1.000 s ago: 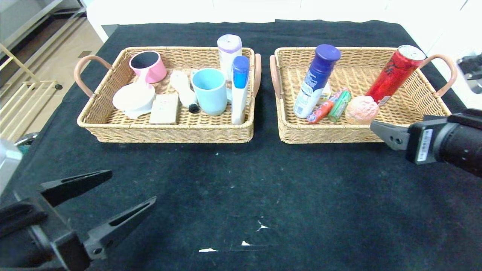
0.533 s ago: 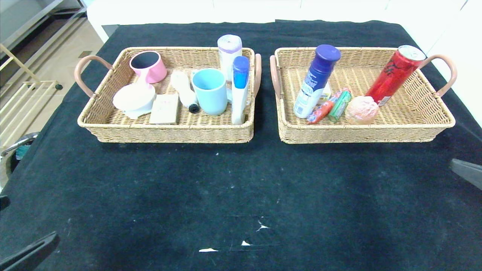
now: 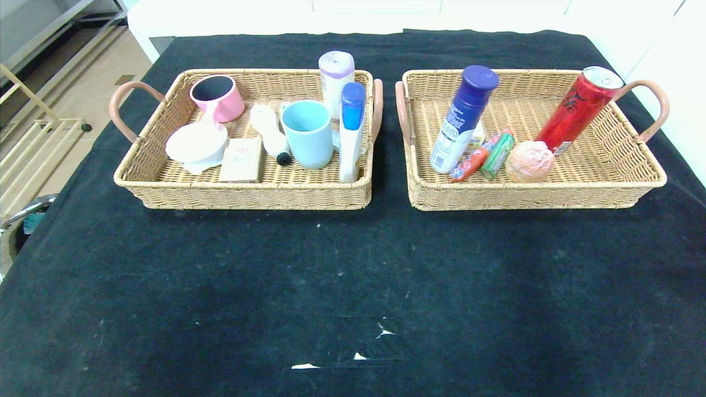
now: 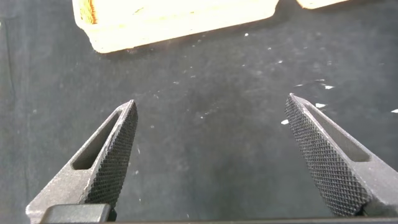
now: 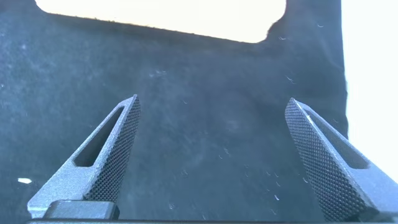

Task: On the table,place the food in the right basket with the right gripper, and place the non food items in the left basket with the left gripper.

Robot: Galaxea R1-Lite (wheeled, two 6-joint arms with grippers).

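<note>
The left basket [image 3: 165,194] holds a pink cup [image 3: 217,97], a white bowl [image 3: 196,144], a beige box [image 3: 241,160], a white brush [image 3: 268,133], a light blue cup [image 3: 307,132], a white roll [image 3: 336,77] and a blue-capped tube [image 3: 351,131]. In the right basket [image 3: 606,194] are a blue-capped bottle [image 3: 462,118], a red can [image 3: 579,109], an orange sausage pack [image 3: 470,163], a green pack [image 3: 498,155] and a pink bun [image 3: 529,161]. Neither arm shows in the head view. My left gripper [image 4: 211,106] is open over bare cloth. So is my right gripper [image 5: 212,102], with nothing between its fingers.
A black cloth [image 3: 353,275] covers the table, with small white tears [image 3: 358,355] near the front edge. The floor and a metal rack [image 3: 33,143] lie off the table's left side; a white surface [image 3: 678,66] lies off its right side.
Both arms have drawn back out of the head view: the right one away from the right basket's front, the left one off the lower left corner. The baskets' contents have not moved.
</note>
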